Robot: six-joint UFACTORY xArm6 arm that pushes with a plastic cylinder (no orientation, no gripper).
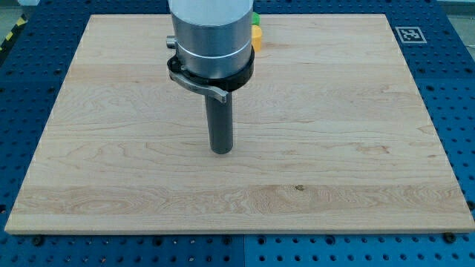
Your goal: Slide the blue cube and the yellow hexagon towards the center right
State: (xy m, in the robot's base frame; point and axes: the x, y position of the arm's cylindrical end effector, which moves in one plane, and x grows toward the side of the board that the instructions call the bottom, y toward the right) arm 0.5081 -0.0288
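We have no pincer on our arm, so nothing opens, closes or grips; the arm ends in a straight dark rod. My tip (221,151) rests on the wooden board (356,148) near its middle, touching no block.

Above the rod sits a broad, smooth, silver metal cylinder (210,33) with a black collar ring and a small metal bracket.

The board is pale, light-grained wood, rectangular, with a small dark knot toward four o'clock from my tip. It lies on a blue perforated table (456,89) studded with regular holes.

At about one o'clock from my tip, well apart from it and near the board's top edge, a yellow block (257,37) peeks out from behind the cylinder; its shape cannot be made out. Just above it, touching or nearly so, is a sliver of a green block (256,17), mostly hidden. The blue cube does not show anywhere in view.

At the board's top right corner, toward two o'clock, sits a square black-and-white marker tag (409,34); it bears a pattern, no readable writing.
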